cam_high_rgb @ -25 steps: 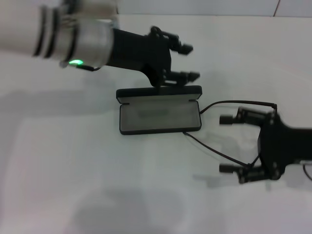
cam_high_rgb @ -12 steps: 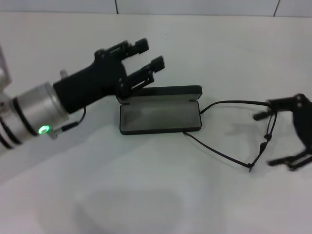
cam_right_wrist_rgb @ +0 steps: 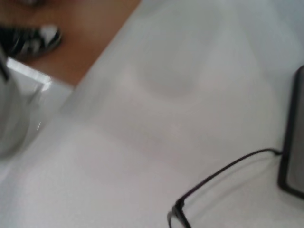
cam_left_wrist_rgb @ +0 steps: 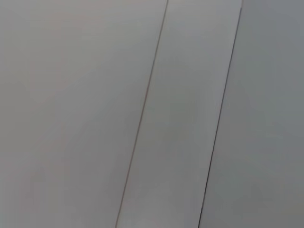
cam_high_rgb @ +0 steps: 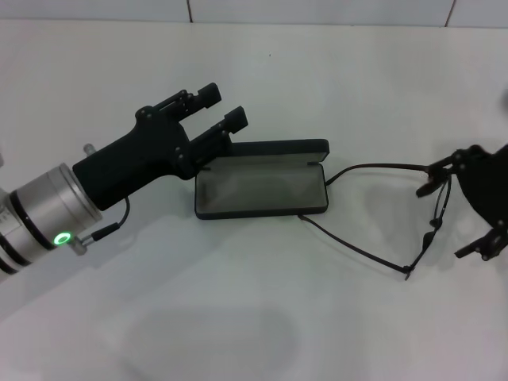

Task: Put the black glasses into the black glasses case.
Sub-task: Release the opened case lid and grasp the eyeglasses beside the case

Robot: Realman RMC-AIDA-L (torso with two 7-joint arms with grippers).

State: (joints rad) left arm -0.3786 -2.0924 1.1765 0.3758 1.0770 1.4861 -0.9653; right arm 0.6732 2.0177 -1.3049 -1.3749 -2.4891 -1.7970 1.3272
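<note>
The black glasses case (cam_high_rgb: 262,190) lies open in the middle of the white table, grey lining up, with its lid (cam_high_rgb: 274,148) raised behind. The black glasses (cam_high_rgb: 385,166) lie unfolded to the right of it, temple tips near the case's right end. My left gripper (cam_high_rgb: 222,105) is open and empty just beyond the case's left end. My right gripper (cam_high_rgb: 459,218) is open at the right edge, its fingertips (cam_high_rgb: 432,186) close to the glasses' front, holding nothing. The right wrist view shows a glasses temple and hinge (cam_right_wrist_rgb: 176,209) and the case's edge (cam_right_wrist_rgb: 292,142).
The white table (cam_high_rgb: 238,317) stretches around the case. The right wrist view shows the table's edge, brown floor (cam_right_wrist_rgb: 90,38) and a metal part (cam_right_wrist_rgb: 14,114) beyond it. The left wrist view shows only grey wall panels (cam_left_wrist_rgb: 180,114).
My left arm has swung to the left, from over the case's lid to its left end. My right gripper has moved to the right and down, close to the glasses' front.
</note>
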